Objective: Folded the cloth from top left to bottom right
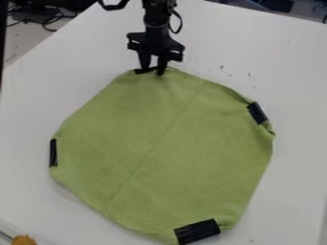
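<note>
Camera view, from above at a slant: the green cloth (166,143) lies spread out on the white tabletop (284,67), taking up the middle of the scene and reaching down towards 6 o'clock. Its outline is many-sided, with a faint crease running across it from about 1 o'clock to 7 o'clock. Four black pieces sit along its rim: a small upper strip (142,71) between 11 and 12 o'clock, a right-hand strip (257,113) at 2 o'clock, a narrow left-hand strip (53,152) at 9 o'clock, and a broad lower strip (197,231) between 5 and 6 o'clock. The cloth is rumpled beside the one at 2 o'clock. The black arm (156,19) comes in from 12 o'clock, and its claw (152,70) points down at the cloth's top edge, by the upper strip. The claw is released, its two fingers standing apart. Small dark specks dot the tabletop towards 1 o'clock. An orange-brown object (24,239) shows at 7 o'clock, and dark cables (54,18) lie beyond the tabletop at 11 o'clock.
</note>
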Controlling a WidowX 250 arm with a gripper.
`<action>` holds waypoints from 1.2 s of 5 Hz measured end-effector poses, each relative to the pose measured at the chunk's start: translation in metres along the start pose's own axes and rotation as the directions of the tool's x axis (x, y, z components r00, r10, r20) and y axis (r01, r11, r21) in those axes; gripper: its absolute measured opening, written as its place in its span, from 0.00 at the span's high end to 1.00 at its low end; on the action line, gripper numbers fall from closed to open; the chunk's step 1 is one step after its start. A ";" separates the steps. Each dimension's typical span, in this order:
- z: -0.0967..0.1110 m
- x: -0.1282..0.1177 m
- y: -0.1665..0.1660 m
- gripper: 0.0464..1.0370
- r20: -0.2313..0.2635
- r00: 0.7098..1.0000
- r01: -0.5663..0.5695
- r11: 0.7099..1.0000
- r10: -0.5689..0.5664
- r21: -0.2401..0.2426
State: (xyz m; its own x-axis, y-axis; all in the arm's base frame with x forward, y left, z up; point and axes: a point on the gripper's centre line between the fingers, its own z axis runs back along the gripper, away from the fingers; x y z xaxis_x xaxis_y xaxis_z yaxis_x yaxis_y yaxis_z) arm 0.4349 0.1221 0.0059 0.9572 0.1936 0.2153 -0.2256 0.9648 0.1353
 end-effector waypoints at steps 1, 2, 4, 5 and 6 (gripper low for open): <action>0.002 -0.003 -0.001 0.82 -0.007 1.000 0.009 1.000 -0.009 0.013; 0.014 -0.007 -0.005 0.93 -0.017 0.999 0.032 0.998 -0.031 0.047; 0.074 -0.019 -0.028 0.98 0.077 0.995 0.057 0.993 -0.066 0.108; 0.104 -0.036 -0.045 0.98 0.108 0.993 0.045 0.992 -0.058 0.116; 0.125 -0.075 -0.075 0.99 0.105 0.994 -0.015 0.994 0.004 0.109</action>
State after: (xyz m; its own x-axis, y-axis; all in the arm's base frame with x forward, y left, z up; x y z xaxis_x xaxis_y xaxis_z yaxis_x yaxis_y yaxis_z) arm 0.3571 0.0124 0.1009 0.9320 0.1772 0.3163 -0.2584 0.9365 0.2369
